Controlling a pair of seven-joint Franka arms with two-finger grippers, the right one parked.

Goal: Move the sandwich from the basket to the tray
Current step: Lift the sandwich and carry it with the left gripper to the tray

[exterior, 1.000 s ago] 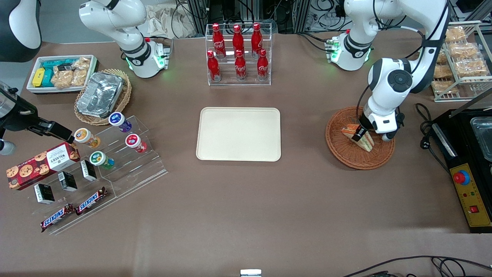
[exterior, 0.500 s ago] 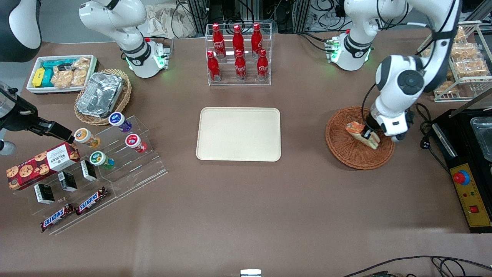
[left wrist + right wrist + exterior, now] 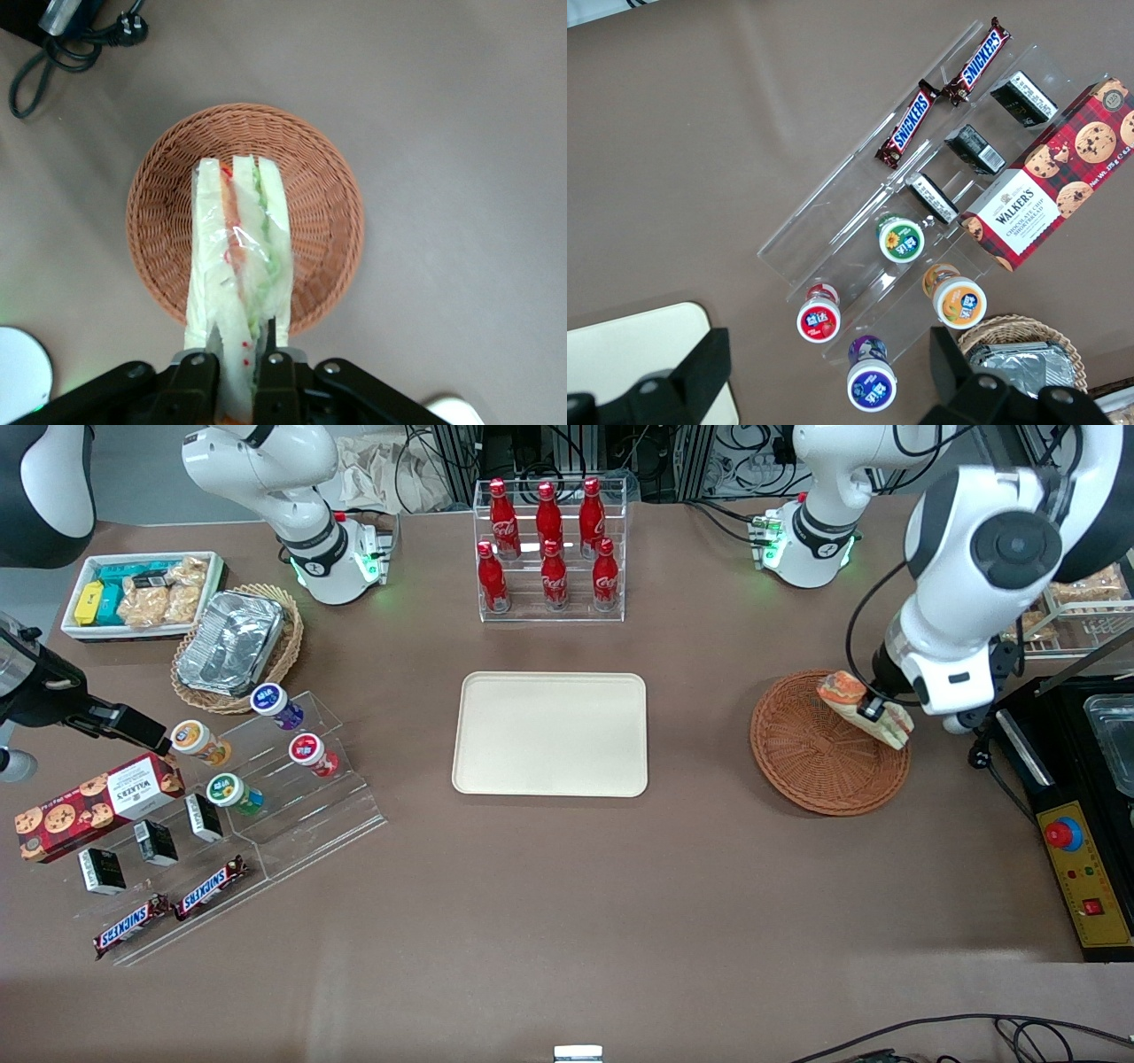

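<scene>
- 2 fingers [image 3: 197, 379] of the gripper [image 3: 873, 710] pinch the sandwich [image 3: 864, 708] across its flat bread faces, holding it lifted above the basket [image 3: 811, 766].
- Soft, light and film-wrapped, it probably squashes or slips under hard pressure; moderate squeeze suits.
- Farther off toward the parked arm's end lies the tray [image 3: 549, 733], unoccupied.

Even bright overhead light, all views sharp; the table [image 3: 567, 886] shows a faint pale sheen nearer the front camera than the tray [image 3: 549, 733]. Soft shadow hugs the basket [image 3: 819, 766] rim, and the sandwich [image 3: 237, 266] wrap shows small glare spots. Gripper [image 3: 232, 376] fingers close to the wrist lens are dark and slightly soft.
</scene>
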